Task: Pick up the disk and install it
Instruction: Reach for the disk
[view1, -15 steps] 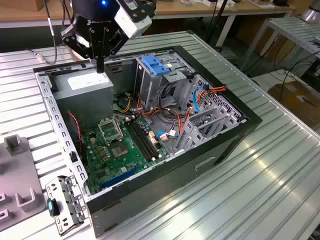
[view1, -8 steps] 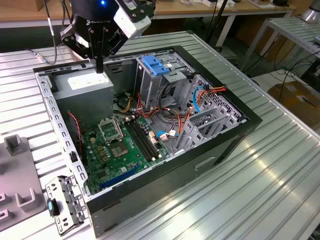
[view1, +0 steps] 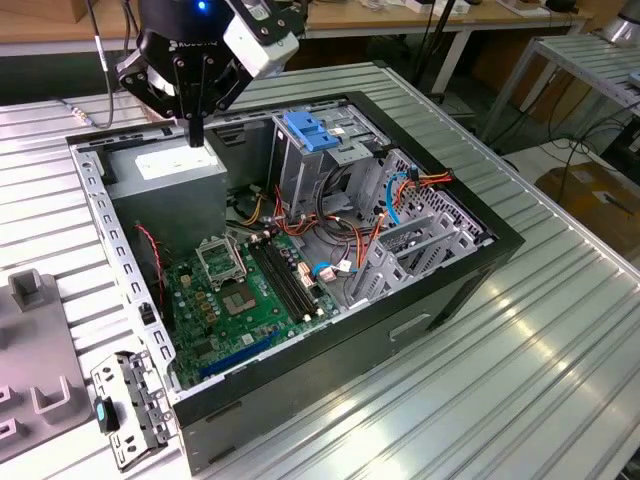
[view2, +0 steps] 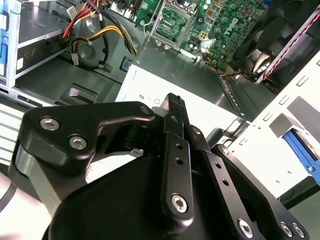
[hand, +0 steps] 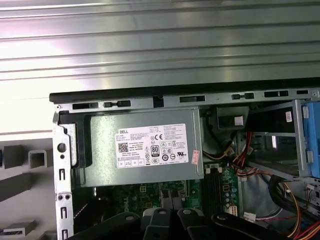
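The disk is out of view. My gripper (view1: 196, 138) hangs over the back corner of the open computer case (view1: 93, 205), just above the grey metal power supply box (view1: 165, 168) with its white sticker. In the second wrist view the two black fingers (view2: 174, 102) are pressed together with nothing between them, pointing down at the box (view2: 210, 107). The first wrist view looks straight down on that box (hand: 145, 147). A metal drive cage (view1: 300, 170) with a flat blue latch piece (view1: 312, 131) on top stands to the exterior view's right of the gripper.
The green motherboard (view1: 250, 290) and bundles of red, orange and blue cables (view1: 395, 195) lie inside the case. On the ribbed metal table (view1: 520, 370), grey fixtures (view1: 30, 330) and a loose metal bracket (view1: 128, 405) lie at the exterior view's left.
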